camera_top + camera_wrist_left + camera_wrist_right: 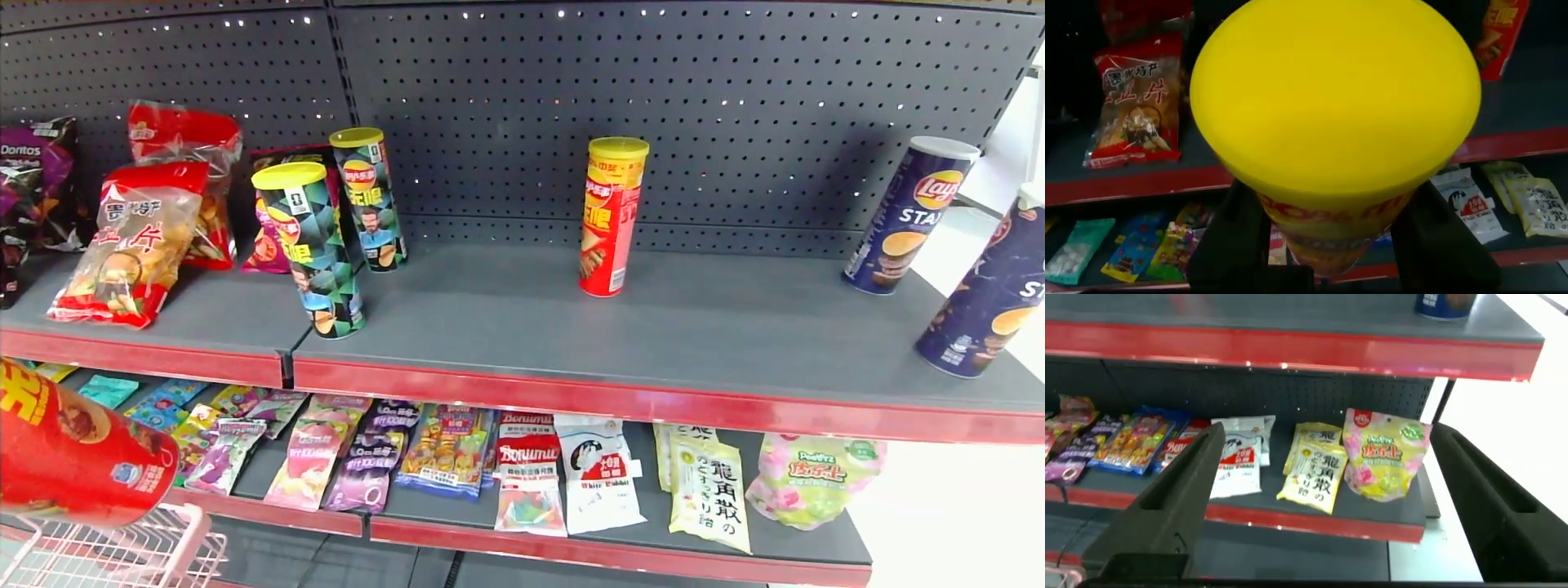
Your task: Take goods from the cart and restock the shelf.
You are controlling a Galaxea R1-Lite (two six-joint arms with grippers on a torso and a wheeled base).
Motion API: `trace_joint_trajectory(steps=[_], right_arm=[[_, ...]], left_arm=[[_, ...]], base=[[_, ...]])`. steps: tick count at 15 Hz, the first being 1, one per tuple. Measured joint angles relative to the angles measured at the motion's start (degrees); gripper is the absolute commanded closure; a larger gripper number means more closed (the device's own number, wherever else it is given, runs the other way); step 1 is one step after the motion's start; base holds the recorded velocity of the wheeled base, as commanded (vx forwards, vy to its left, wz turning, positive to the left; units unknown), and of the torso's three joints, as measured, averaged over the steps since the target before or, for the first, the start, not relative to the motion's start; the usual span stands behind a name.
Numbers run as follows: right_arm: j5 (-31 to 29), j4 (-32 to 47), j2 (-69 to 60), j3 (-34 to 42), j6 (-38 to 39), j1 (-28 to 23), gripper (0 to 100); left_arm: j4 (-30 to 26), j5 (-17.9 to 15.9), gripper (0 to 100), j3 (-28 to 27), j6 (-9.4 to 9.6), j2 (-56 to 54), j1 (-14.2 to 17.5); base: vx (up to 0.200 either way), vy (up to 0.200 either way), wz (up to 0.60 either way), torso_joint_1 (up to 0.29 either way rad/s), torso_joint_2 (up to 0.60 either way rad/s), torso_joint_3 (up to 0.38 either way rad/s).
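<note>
Upper shelf (pixel 718 327), big gap
Red chips can (pixel 73 457) is clamped by left hand (pixel 1335 245), tipped, low-left of it; right hand (pixel 1331 498) is spread empty.

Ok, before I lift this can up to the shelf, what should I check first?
1. Grip on the held red can: ok, the left gripper has its jaws closed on both sides of it.
2. Can upright: not ok, it lies tilted.
3. Can clear of the pink cart: cannot tell, they overlap in the head view.
4. Free spot on the upper shelf: ok, open space either side of the standing red can.
5. Right gripper free: ok, jaws open and empty, facing the lower shelf.
</note>
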State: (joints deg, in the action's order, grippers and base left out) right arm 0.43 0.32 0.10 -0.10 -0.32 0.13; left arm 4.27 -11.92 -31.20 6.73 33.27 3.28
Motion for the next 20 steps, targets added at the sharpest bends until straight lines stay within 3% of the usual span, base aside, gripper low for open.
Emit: trace_joint_trajectory(steps=[5,8,11,14,17,20], right_arm=[[0.33,0.01,0.0,0.0,-0.2,0.0,0],[0.55,0.12,0.23,-0.06,-0.46,0.09,0],[1.51,0.23,0.56,-1.66,-0.99,0.22,0],[4.69,0.26,8.8,-13.15,-1.05,1.05,0],[9.84,0.17,23.82,-24.89,-4.25,2.89,0],[13.45,-1.02,39.69,-34.33,-5.69,8.51,0]], left_arm=[[-4.36,-0.5,100,0.0,1.1,-2.82,-0.15],[-12.45,-1.1,100,0.06,1.1,-6.97,-0.37],[-13.13,-4.11,100,1.27,0.93,-9.55,-0.48],[-12.97,-8.48,100,2.45,-0.28,-10.15,-0.52],[-13.18,-9.2,100,4.16,-0.2,-10.18,-0.41],[-13.3,-10.59,100,5.02,-0.93,-9.87,-0.67]], base=[[0.0,0.0,0.0,0.0,0.0,0.0],[0.0,0.0,0.0,0.0,0.0,0.0],[0.0,0.0,0.0,0.0,0.0,0.0],[0.0,0.0,0.0,0.0,0.0,0.0],[0.0,0.0,0.0,0.0,0.0,0.0],[0.0,0.0,0.0,0.0,0.0,0.0]])
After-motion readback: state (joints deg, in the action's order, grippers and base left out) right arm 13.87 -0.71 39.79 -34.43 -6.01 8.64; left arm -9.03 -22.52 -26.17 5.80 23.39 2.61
